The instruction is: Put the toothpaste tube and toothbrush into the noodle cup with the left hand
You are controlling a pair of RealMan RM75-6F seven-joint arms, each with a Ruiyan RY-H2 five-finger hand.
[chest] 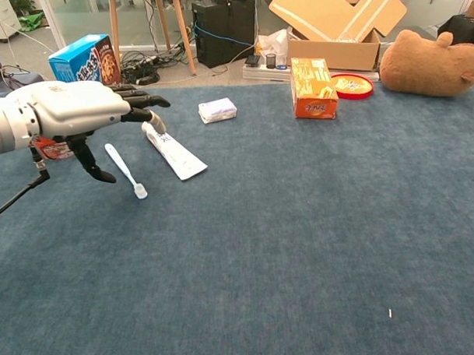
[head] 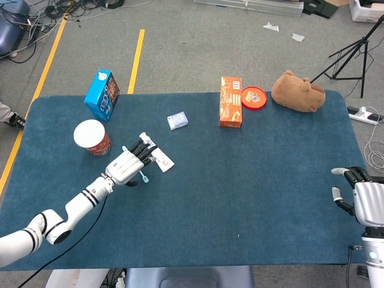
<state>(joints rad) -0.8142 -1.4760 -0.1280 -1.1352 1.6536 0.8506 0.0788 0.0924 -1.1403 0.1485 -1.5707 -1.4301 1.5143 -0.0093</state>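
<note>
The left hand (head: 128,165) hangs over the toothbrush (chest: 125,170), fingers spread and grasping nothing, its fingertips (chest: 150,101) reaching across the cap end of the toothpaste tube (chest: 173,150); whether they touch the tube cannot be told. Taking the noodle cup (head: 92,137) as the mark, the toothbrush lies just to its right on the blue table (head: 252,192), and the tube lies just right of the brush, both flat and slanting toward the near edge. In the chest view the hand hides most of the cup, only a strip of red wall showing below the wrist. A blue carton (head: 102,94) stands behind the cup at the far edge, and a small white packet (head: 177,121) lies further right of the tube. Well to the right of the cup an orange box (head: 231,101), a red lid (head: 253,97) and a brown plush toy (head: 297,92) crowd the far edge. The wide near half of the cloth is open. The right hand (head: 363,201) hovers high at the right edge, fingers loosely curled, holding nothing.
</note>
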